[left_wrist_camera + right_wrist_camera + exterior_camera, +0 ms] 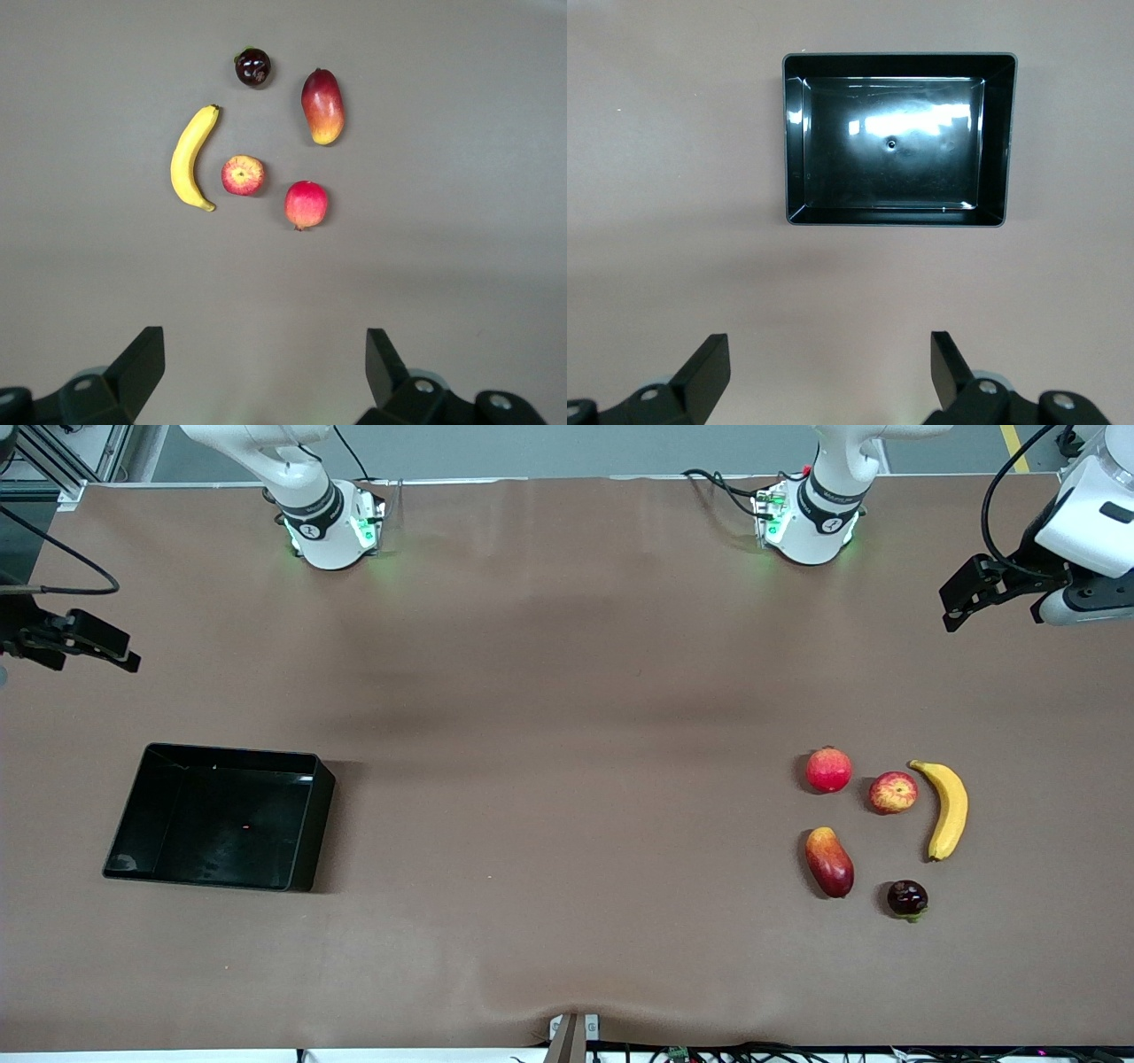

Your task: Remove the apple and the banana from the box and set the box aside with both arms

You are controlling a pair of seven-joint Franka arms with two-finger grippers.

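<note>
Lying on the brown bench (549, 691) toward the right arm's end, the black box (306, 824) is sitting flat and holding nothing, its glossy floor catching the light in the right wrist view (992, 133). The right claw (75, 642) is hanging in the air at that end of the bench, over bare surface and well apart from the box; in its own wrist view its two fingers (709, 367) are standing wide apart, gripping nothing.

The fruits are resting together toward the left arm's end. The banana (948, 808) is lying with its curve bowing toward that end of the bench, and the streaked apple (892, 792) is sitting just beside it without touching (a narrow gap is showing between them in the left wrist view, banana (190, 158) and apple (242, 174)). Beside the apple, toward the middle of the bench, a plain red round fruit (828, 770) is sitting. Nearer the front camera, an oval red-orange mango (829, 862) is lying on its side, and a small dark round fruit (907, 898) is sitting nearest of all, near the banana's lower tip.

The left claw (992, 593) is hovering at the left arm's end, over bare bench and well apart from the fruits; its fingers (142, 363) are spread wide and holding nothing. Both arms are waiting clear of the things on the bench.
</note>
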